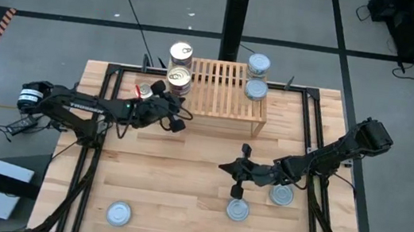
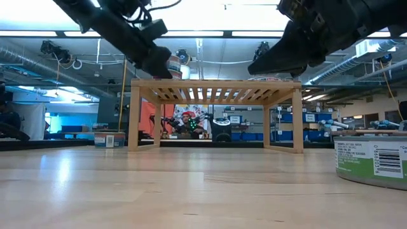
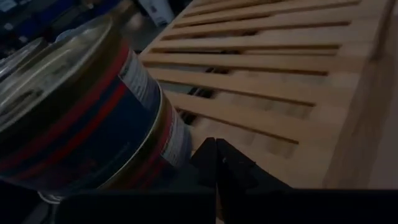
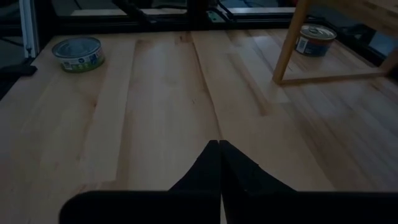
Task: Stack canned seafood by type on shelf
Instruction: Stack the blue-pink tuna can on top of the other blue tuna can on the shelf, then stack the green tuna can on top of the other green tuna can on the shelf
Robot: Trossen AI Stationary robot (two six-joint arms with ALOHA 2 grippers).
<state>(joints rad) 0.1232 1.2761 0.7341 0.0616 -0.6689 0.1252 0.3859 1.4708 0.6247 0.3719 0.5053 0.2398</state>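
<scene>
The light-wood shelf stands at the table's far middle. Two gold-lidded tins sit on its left end and two blue-silver ones on its right end. My left gripper is shut at the shelf's near left corner, close beside the gold tin stack. My right gripper hangs shut over the bare table middle, clear of the loose tins. My left gripper stands with shut fingers right next to the lower wall of the tin stack, slanting down over the shelf's slats. I cannot tell whether it touches the tin.
Another tin lies near the table's front left, and a red-labelled one rests on the table by the shelf's left side. A black pole rises behind the shelf. The wood between the shelf and the near tins is bare.
</scene>
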